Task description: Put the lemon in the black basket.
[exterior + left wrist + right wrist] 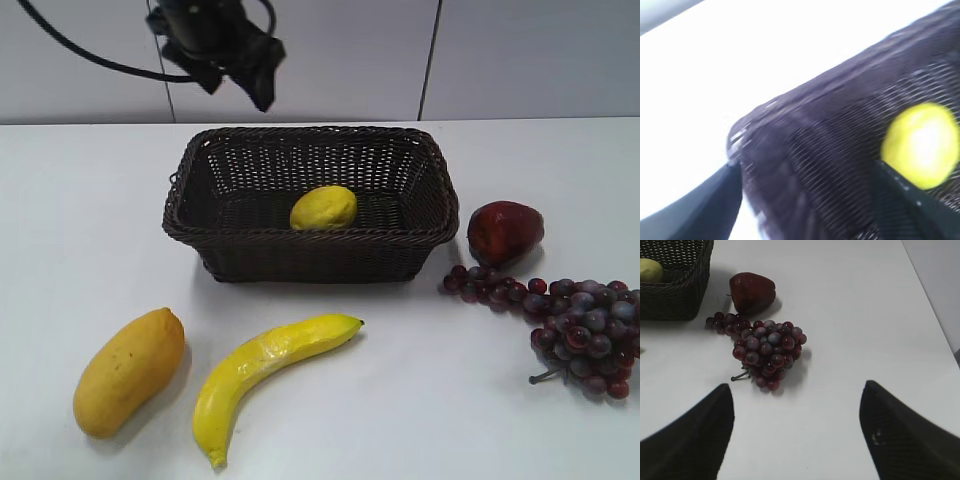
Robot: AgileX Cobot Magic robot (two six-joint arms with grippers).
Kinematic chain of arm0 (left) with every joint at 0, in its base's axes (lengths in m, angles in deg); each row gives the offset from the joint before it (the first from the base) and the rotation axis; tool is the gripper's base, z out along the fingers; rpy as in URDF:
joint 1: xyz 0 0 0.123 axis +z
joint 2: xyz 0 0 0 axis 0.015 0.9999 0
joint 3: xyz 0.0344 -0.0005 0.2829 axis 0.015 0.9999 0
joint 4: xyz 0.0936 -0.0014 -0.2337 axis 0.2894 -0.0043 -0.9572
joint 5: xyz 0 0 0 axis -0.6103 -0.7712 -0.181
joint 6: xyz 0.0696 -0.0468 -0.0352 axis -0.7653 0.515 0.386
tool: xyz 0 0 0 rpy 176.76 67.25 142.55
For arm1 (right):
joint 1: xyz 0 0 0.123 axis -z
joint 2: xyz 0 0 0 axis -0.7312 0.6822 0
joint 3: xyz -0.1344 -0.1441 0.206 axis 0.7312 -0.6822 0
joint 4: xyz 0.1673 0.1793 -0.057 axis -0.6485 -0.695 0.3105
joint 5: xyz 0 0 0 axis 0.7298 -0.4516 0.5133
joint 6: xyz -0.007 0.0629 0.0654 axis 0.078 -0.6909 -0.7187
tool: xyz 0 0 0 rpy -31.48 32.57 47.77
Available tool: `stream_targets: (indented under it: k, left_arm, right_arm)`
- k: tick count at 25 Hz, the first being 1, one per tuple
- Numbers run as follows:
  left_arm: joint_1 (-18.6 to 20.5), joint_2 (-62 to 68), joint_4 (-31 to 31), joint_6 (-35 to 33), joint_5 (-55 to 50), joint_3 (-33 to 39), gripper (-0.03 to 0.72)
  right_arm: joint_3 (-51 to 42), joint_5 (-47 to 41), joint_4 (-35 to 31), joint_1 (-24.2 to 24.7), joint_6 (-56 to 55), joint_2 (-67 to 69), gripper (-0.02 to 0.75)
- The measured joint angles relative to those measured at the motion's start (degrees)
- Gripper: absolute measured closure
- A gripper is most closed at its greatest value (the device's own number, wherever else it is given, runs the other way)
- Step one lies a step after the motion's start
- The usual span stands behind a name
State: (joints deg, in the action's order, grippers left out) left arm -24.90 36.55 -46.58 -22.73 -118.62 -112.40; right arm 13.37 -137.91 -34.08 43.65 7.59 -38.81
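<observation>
The lemon [323,208] lies inside the black basket [310,243], against its front wall. It also shows in the left wrist view [921,145], blurred, and in the right wrist view [650,270]. My left gripper [240,62] hangs open and empty above the basket's back left corner; in the left wrist view its fingers [810,200] straddle the basket's corner [790,145]. My right gripper [796,410] is open and empty over bare table, out of the exterior view.
A mango [130,370] and a banana [265,370] lie in front of the basket. A red apple [505,231] and a bunch of dark grapes [570,322] lie to its right, and show in the right wrist view [752,291] [765,347].
</observation>
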Motion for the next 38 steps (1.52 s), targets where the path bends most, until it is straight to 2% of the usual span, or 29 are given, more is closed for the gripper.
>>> stream_targets:
  k: [3,9,15,23,33,38]
  left_arm:
    - [5.16,-0.33,0.41,2.85,-3.6,0.0,0.101]
    - [15.54,-1.57,0.35,7.22,-4.3,0.94,0.102]
    - [20.7,-6.34,0.81,7.52,-4.3,8.37,0.105]
    - [21.74,-17.28,5.32,7.65,-4.33,26.86,0.11]
    - [22.09,-36.19,5.57,8.16,-4.45,51.37,0.11]
    - [22.09,-45.55,5.31,8.28,-4.49,60.78,0.11]
  right_arm:
    - [0.0,0.0,0.0,0.0,0.0,0.0,0.146]
    - [0.0,0.0,0.0,0.0,0.0,0.0,0.146]
    - [0.0,0.0,0.0,0.0,0.0,0.0,0.146]
    - [0.0,0.0,0.0,0.0,0.0,0.0,0.146]
    - [0.0,0.0,0.0,0.0,0.0,0.0,0.147]
    - [0.0,0.0,0.0,0.0,0.0,0.0,0.147]
